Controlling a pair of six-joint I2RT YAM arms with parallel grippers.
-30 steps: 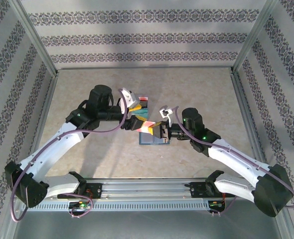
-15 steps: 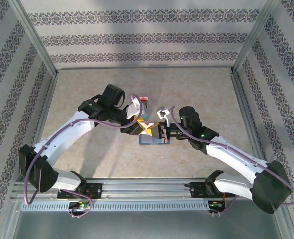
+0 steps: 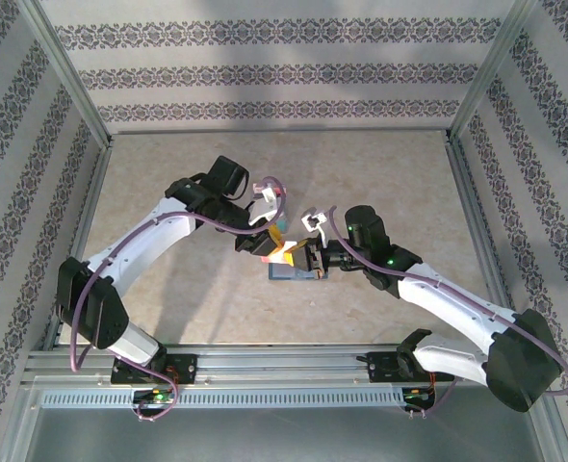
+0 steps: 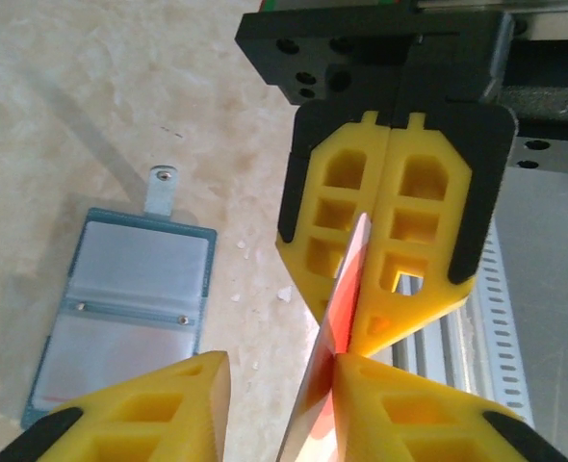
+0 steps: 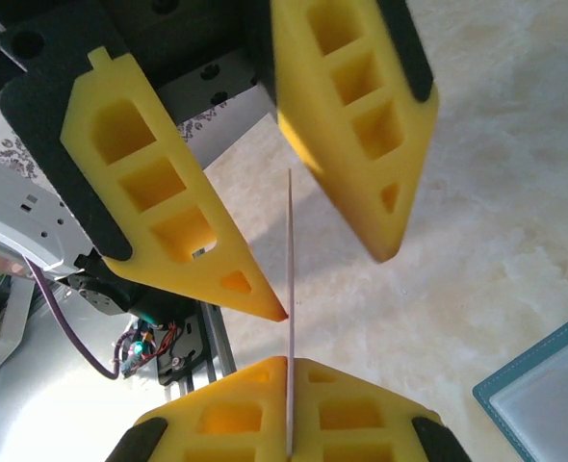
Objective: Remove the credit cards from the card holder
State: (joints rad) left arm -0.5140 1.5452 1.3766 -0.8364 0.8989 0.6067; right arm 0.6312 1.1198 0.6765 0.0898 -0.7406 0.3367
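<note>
A pale beige, marble-patterned table is bordered by metal rails along its left, right and far edges, with a slotted metal strip running along the near edge. A slate-blue card holder lies open and flat on the surface, about midway between the left and right edges and somewhat nearer the near edge than the far one. In the left wrist view, the card holder shows two squarish panels with glossy pale faces, joined at a fold marked by two small studs. A short tab sticks out from one end onto the bare tabletop.
</note>
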